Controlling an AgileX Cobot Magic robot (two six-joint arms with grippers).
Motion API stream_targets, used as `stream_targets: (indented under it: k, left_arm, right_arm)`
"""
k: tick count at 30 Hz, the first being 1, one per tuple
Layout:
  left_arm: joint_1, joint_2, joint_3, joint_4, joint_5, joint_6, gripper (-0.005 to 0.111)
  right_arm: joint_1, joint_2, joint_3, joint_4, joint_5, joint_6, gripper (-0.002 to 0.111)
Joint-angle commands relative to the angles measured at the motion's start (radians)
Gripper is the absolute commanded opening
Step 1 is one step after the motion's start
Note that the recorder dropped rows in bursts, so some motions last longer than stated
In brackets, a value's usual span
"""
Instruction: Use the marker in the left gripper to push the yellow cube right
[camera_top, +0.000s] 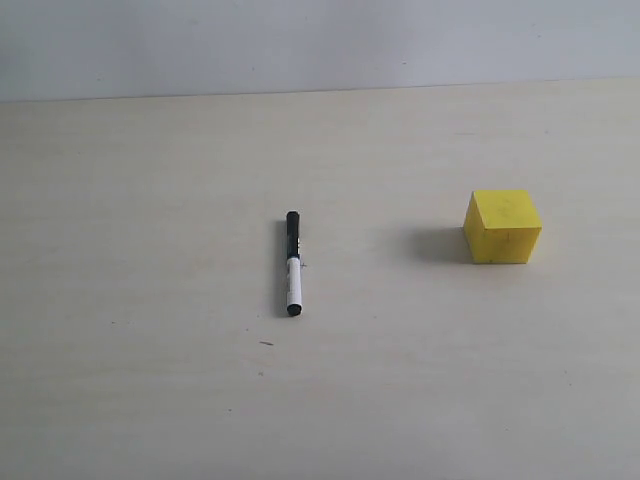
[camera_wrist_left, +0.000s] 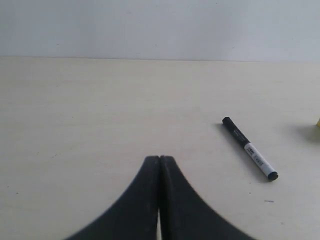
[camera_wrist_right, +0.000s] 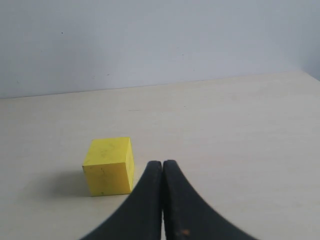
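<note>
Noted left fingers (camera_wrist_left: 147, 175) pressed together, holding nothing; right fingers (camera_wrist_right: 177, 185) likewise. Found marker (camera_top: 292, 262) lying flat on bench (camera_top: 150, 390), ungripped, well left of cube (camera_top: 502, 228). Judged marker light, stiff, smooth, prone to rolling; best pinched across white barrel. Judged cube light, rigid, likely to slide.

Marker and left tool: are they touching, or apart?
Apart. The left wrist view shows the marker lying on the table, a clear gap between it and the shut left tool.
</note>
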Motion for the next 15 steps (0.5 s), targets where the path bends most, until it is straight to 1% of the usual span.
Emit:
stream_targets:
  k: [1,9,11,14,15]
  left_arm:
    - [0.006,-0.006,0.001,0.006,-0.003,-0.005,0.000]
    - [0.012,-0.006,0.001,0.006,-0.003,-0.005,0.000]
    - [0.028,-0.006,0.001,0.006,-0.003,-0.005,0.000]
    - [0.072,-0.006,0.001,0.006,-0.003,-0.005,0.000]
    - [0.074,-0.006,0.001,0.006,-0.003,-0.005,0.000]
  right_arm:
    - [-0.007,-0.006,0.005,-0.006,0.000,-0.002,0.000]
    - [-0.007,-0.006,0.005,-0.006,0.000,-0.002,0.000]
    - [-0.007,-0.006,0.005,-0.006,0.000,-0.002,0.000]
    - [-0.007,-0.006,0.005,-0.006,0.000,-0.002,0.000]
    - [-0.007,-0.006,0.005,-0.006,0.000,-0.002,0.000]
